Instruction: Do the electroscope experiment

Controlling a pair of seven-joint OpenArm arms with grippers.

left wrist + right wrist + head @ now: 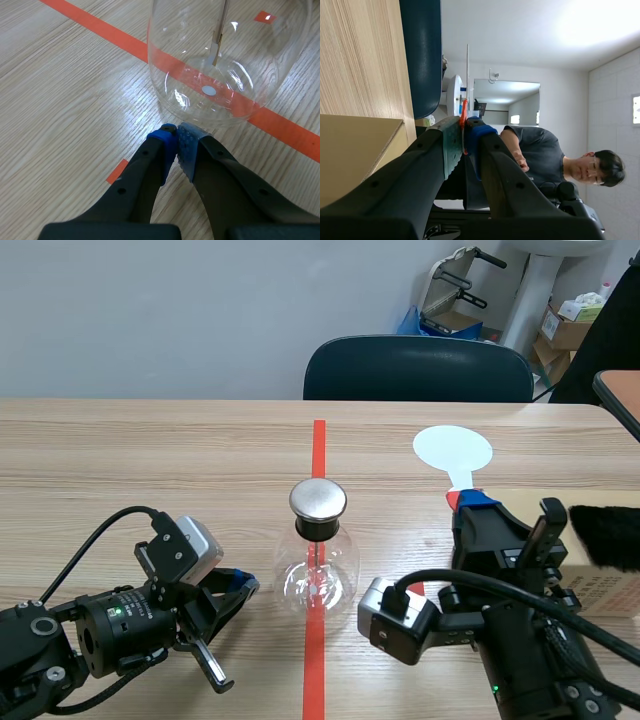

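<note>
Little seems done yet — the right jaws grip the handle of the white disc paddle (453,450), apart from the electroscope flask (317,575) on the table's (150,460) tape line (318,440). The left jaws, closed on nothing, sit just beside the flask — nothing touches its metal cap (318,499).

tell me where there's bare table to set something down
Widest bare patch: wooden table, far left, bordered by the left gripper, orange-red tape line and far edge. Crowded: clear metal-capped glass flask close ahead of the left gripper; right gripper, its white round paddle, cardboard box and black fur fill the right.
</note>
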